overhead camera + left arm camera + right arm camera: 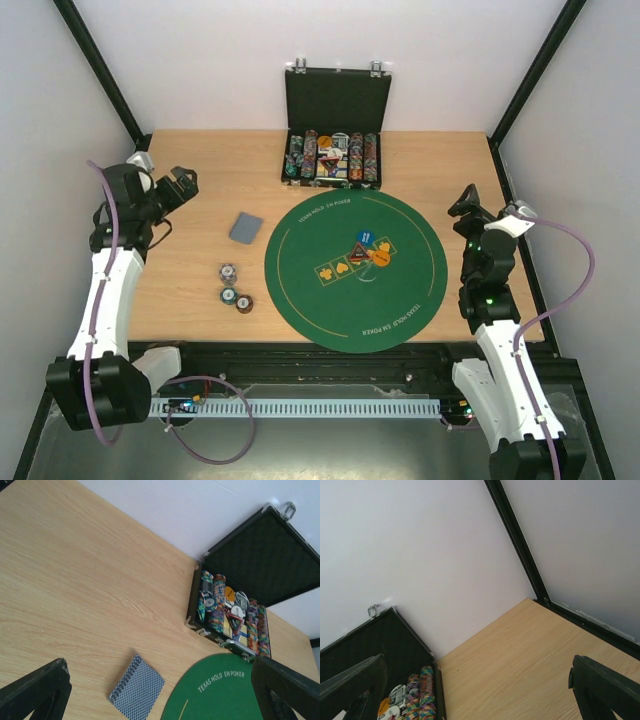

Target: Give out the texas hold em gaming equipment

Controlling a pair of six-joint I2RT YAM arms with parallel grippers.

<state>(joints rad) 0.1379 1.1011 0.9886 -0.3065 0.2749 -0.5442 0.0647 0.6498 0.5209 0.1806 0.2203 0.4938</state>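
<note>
The round green mat (400, 290) lies on the wooden table (180, 320), its near edge reaching almost to the table's front. Just off the mat's near-left edge sit the poker chips (229, 294), three small striped rounds clustered together, two of them touching. On the mat itself, a little right of its middle, the black-and-red triangular marker (357, 250) lies between the blue button (367, 238) on its far side and the orange button (380, 257) on its right, all three packed close.

Farther back, left of the mat and just clear of its rim, the playing cards (246, 228) lie in one squared pack, patterned backs up. They lie between the mat and the left gripper (180, 185), which hangs above the table farther left of the mat, jaws spread wide with nothing between them. The right gripper (463, 203) is raised just off the mat's right edge, likewise parted wide and empty; its camera looks past the mat toward the back corner.

Just beyond the mat's far edge stands the black case (333, 95), lid upright against the white back wall (200, 60), with rows of chips (333, 158) packed on edge inside.
</note>
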